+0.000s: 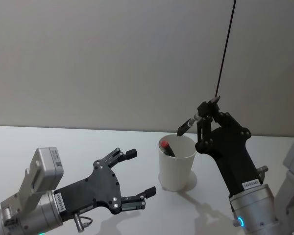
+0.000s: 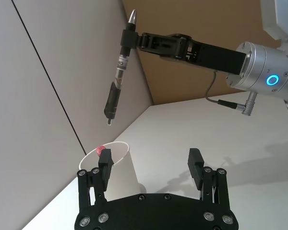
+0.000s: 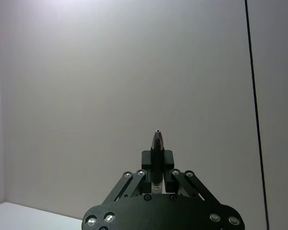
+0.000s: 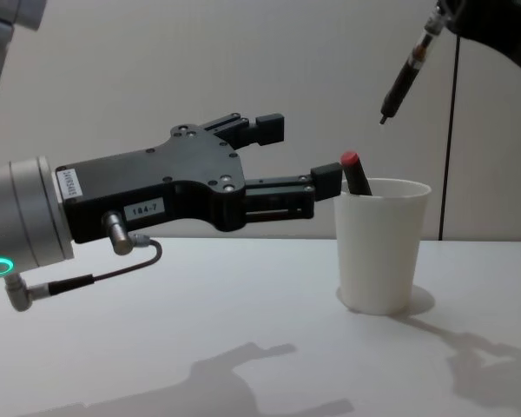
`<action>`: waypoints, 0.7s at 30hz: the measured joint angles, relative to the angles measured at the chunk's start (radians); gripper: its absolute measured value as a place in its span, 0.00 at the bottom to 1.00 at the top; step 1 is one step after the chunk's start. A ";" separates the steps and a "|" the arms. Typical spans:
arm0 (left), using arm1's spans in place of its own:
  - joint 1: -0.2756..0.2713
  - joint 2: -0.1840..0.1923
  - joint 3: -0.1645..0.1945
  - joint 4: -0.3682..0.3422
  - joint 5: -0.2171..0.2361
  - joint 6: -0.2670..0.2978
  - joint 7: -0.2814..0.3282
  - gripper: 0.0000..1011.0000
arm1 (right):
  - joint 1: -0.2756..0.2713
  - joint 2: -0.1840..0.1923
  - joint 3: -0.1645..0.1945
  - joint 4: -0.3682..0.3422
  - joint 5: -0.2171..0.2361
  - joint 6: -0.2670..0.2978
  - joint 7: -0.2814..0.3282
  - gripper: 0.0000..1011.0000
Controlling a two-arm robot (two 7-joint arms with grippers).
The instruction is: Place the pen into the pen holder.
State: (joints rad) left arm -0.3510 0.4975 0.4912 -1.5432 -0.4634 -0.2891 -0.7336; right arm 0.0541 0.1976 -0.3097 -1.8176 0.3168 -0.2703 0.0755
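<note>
Two silver cylindrical robot arms with glowing teal ring lights end in flat black, screw-studded end effectors, left [image 1: 132, 177] and right [image 1: 206, 111], bearing small white labels and thin grey cables.

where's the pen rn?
The pen hangs tilted in the right claw, tip up above the pen holder, right of centre in the chest view.
</note>
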 joint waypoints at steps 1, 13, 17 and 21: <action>0.000 0.000 0.000 0.000 0.000 0.000 0.000 0.99 | 0.002 0.000 -0.003 0.002 -0.023 -0.002 -0.006 0.14; 0.000 0.000 0.000 0.000 0.000 0.000 0.000 0.99 | 0.016 -0.005 -0.029 0.019 -0.201 0.017 -0.058 0.14; 0.000 0.000 0.000 0.000 0.000 0.000 0.000 0.99 | 0.021 -0.011 -0.037 0.028 -0.248 0.028 -0.077 0.14; 0.000 0.000 0.000 0.000 0.000 0.000 0.000 0.99 | 0.026 -0.020 -0.042 0.038 -0.291 0.036 -0.098 0.14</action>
State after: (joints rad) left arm -0.3510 0.4976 0.4912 -1.5432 -0.4634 -0.2891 -0.7336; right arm 0.0803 0.1775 -0.3518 -1.7795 0.0258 -0.2348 -0.0222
